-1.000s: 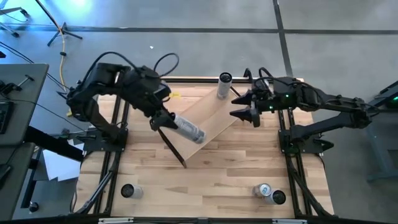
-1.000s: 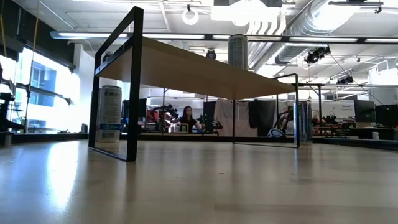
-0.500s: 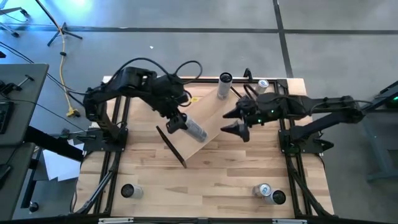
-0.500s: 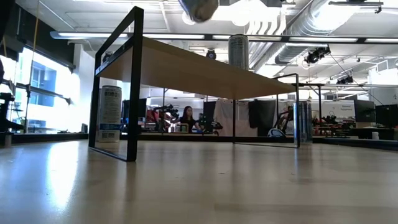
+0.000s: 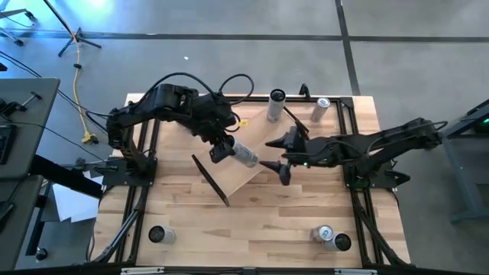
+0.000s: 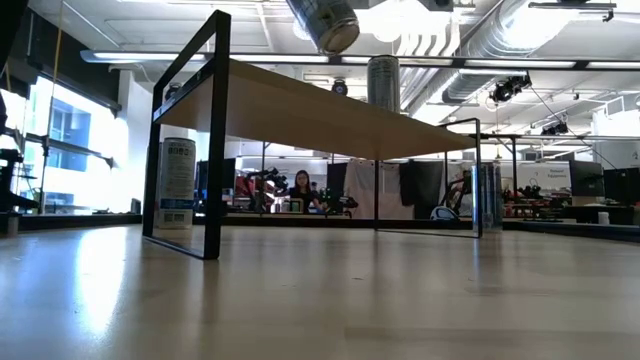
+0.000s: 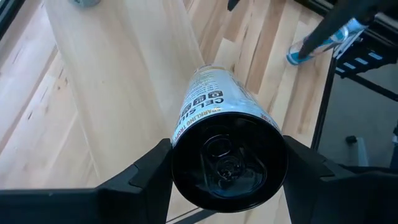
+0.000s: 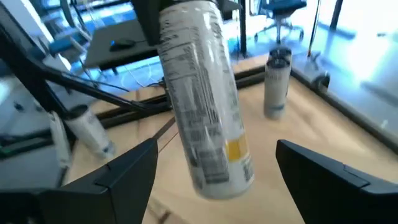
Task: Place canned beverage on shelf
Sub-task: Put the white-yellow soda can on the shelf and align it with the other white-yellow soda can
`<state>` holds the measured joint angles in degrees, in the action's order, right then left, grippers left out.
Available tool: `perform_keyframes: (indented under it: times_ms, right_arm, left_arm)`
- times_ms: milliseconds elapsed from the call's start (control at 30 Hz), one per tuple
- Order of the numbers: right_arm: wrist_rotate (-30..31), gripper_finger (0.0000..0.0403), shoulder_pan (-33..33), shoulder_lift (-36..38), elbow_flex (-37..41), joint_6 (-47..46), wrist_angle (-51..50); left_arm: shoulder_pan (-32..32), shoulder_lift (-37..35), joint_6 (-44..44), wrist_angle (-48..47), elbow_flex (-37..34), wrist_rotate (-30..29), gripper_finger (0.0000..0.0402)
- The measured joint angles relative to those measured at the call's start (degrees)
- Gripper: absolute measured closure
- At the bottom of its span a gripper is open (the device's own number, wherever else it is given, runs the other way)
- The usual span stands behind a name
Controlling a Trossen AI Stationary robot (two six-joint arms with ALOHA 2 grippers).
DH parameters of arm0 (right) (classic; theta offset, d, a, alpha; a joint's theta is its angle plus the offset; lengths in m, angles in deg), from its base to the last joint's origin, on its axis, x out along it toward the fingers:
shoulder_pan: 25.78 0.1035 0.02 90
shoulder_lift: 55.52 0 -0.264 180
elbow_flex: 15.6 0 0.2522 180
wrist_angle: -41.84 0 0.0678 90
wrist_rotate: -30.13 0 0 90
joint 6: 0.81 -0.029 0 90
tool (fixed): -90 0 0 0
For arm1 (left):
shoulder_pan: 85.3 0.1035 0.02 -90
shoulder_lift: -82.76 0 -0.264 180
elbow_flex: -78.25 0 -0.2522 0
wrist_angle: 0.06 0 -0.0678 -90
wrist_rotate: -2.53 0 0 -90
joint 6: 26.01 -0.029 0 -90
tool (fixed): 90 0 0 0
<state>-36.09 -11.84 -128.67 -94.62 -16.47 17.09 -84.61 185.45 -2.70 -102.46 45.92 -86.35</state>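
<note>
From above, I see my left hand (image 5: 222, 150) gripping a can (image 5: 244, 155) over the shelf (image 5: 246, 153), which lies diagonally on the tabletop (image 5: 267, 221). The can sticks out sideways toward my right hand (image 5: 276, 159), whose fingers stand spread and empty just beside the can's free end. A second can (image 5: 274, 106) stands upright on the shelf's far end. Another can (image 5: 319, 109) stands near the tabletop's far right corner, and more cans sit along the near edge.

At table height, I see the shelf (image 6: 330, 110) standing on its black brackets, the held can (image 6: 323, 22) tilted in the air above it, and the upright can (image 6: 382, 83) on top. A further can (image 6: 176, 183) stands on the tabletop behind the near bracket. A person (image 6: 301, 190) sits in the room beyond.

My left wrist camera looks straight at the can's top (image 7: 227, 158), clamped between both fingers (image 7: 139, 177), with the shelf below.

My right wrist camera shows the can (image 8: 200, 92) hanging between my own wide-open fingers (image 8: 127, 171), touching neither.
</note>
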Motion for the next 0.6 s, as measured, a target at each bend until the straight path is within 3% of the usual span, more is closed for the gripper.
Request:
perform_keyframes:
  times_ms: [233,600]
  right_arm:
    - [1.6,0.0091,-0.4,-8.6,-6.1,8.1,-0.5]
    - [3.6,0.0091,-0.8,-14.2,-9.0,8.2,-0.2]
  left_arm:
    - [-0.5,1.1,0.5,0.5,0.0,0.1,0.0208]
    - [-0.9,1.6,0.6,4.6,0.0,0.0,0.0207]
